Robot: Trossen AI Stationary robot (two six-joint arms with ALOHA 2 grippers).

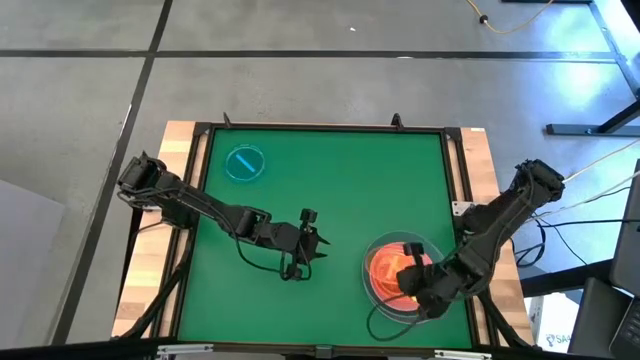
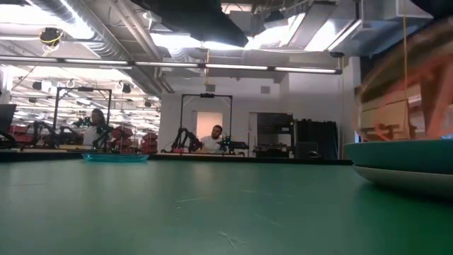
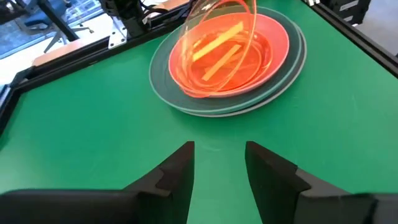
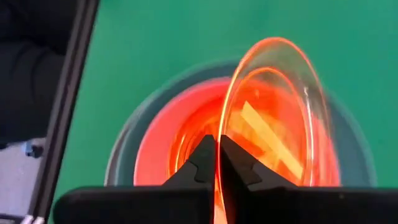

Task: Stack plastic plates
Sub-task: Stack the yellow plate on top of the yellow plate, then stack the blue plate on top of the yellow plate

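- A small translucent plate (image 4: 273, 118) is held tilted on edge over the stack (image 1: 385, 290) at the lower right of the high view — its rim is pinched between the nearly closed fingers of the right gripper (image 4: 217, 163).
- The tilt is judged to follow from the rim grip: the plate hangs from one edge so that it can be lowered flat into the pile.
- The stack itself is built from a large pink plate (image 3: 273, 46) resting inside a larger teal one (image 3: 165, 84), with orange-tinted small plates and their yellow bar marks seen inside.
- One small blue plate (image 1: 245, 163) is left alone at the upper left of the high view, well apart from the stack.
- The left gripper (image 3: 219, 163) is kept high over the mat near the middle of the frame, its fingers parted and holding nothing, apparently waiting.
- Everything is set on a green mat (image 1: 330, 190) framed in black on a wooden table (image 1: 175, 150).
- Beyond the table, in the low view, a workshop is seen with ceiling lights, other rigs, and a seated person (image 2: 212, 138) far off at centre.
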